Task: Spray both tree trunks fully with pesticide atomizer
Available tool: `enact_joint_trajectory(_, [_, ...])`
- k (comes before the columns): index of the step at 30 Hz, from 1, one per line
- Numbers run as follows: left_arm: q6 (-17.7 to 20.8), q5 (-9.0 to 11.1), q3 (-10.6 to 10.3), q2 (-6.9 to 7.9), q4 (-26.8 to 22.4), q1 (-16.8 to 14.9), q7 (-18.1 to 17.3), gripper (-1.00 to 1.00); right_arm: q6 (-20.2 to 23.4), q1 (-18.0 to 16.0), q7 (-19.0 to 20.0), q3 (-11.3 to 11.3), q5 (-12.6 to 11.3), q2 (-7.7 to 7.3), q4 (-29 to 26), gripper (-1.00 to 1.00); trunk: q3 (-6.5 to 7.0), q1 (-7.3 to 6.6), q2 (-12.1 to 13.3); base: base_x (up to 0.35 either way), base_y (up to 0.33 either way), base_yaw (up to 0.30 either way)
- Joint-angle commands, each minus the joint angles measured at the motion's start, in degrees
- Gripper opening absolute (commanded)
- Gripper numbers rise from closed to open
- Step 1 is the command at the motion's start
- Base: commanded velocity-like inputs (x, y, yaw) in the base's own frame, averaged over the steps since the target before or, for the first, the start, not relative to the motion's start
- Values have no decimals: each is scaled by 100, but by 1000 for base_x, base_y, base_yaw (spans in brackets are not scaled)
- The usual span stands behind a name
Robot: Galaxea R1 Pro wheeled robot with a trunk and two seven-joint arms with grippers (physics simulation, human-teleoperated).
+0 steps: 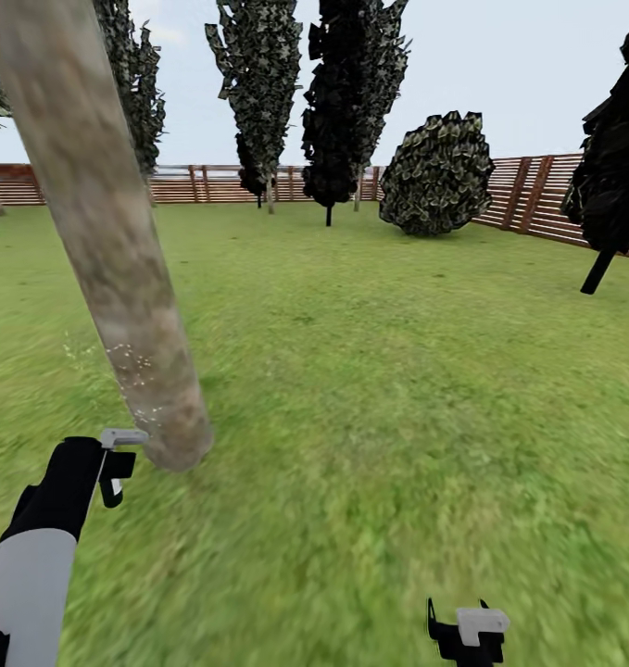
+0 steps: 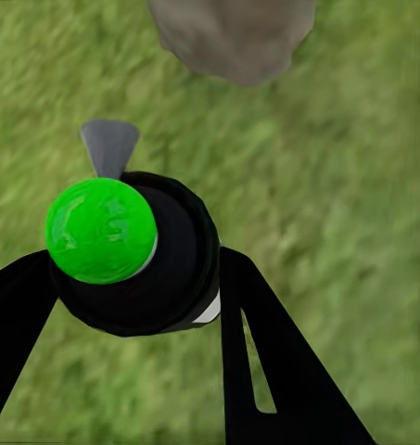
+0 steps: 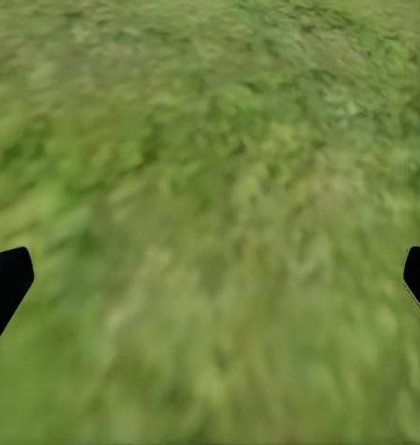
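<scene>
Wide green grass (image 1: 397,389) running out to a brown slat fence (image 1: 536,190) at the far edge, with dark trees and a round bush (image 1: 436,174) in front of it. At near left, one thick leaning tree trunk (image 1: 110,241), mottled grey-beige and brown, meeting the ground just beside the left gripper (image 1: 118,463). Faint white spray specks (image 1: 133,366) dotted low on the near side of the trunk, sparse; much of the column above looking bare. Pinched between the left fingers, the small black bottle (image 2: 145,269), its bright green spot (image 2: 100,230) on top and a grey nozzle (image 2: 109,146) aimed toward the trunk base. Right gripper (image 1: 470,630) low at near right, over bare grass, fingers spread wide and holding nothing.

Likely risk: patchy cover, from spraying only the low band and one side. Possible too: a knock of the bottle against the trunk, given how close the nozzle sits, shifting the slim thing in the grip.
</scene>
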Motion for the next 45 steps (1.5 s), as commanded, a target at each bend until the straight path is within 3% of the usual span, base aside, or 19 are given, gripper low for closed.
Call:
enact_joint_trajectory(1, [3, 9, 1, 13, -3, 0, 0, -100, 0, 0, 0, 0, 0, 0, 0, 100, 0, 0, 0, 13, -271, 0])
enact_joint_trajectory(6, [6, 5, 6, 42, -21, 0, 28, -100, 0, 0, 0, 0, 0, 0, 0, 100, 0, 0, 0, 60, -270, 115])
enact_joint_trajectory(10, [3, 12, 20, 10, -26, 0, 266, -100, 0, 0, 0, 0, 0, 0, 0, 100, 0, 0, 0, 166, -232, 272])
enact_joint_trajectory(23, [1, 14, 6, -1, -9, 0, 299, -100, 0, 0, 0, 0, 0, -7, 0, 100, 0, 0, 0, 283, -142, 129])
enact_joint_trajectory(29, [-11, -11, 309, 53, 1, 3, 290, -100, 0, 0, 0, 0, 0, -9, 0, 100, 0, 0, 0, 282, -150, 0])
enact_joint_trajectory(39, [-33, -5, 296, -19, 84, 9, 297, -100, 0, 0, 0, 0, 0, 0, 0, 100, 0, 0, 0, 278, -164, 143])
enact_joint_trajectory(45, [-47, -18, 329, 52, 145, 143, 290, -100, 0, 0, 0, 0, 0, 0, 0, 100, 0, 0, 0, 287, -82, 99])
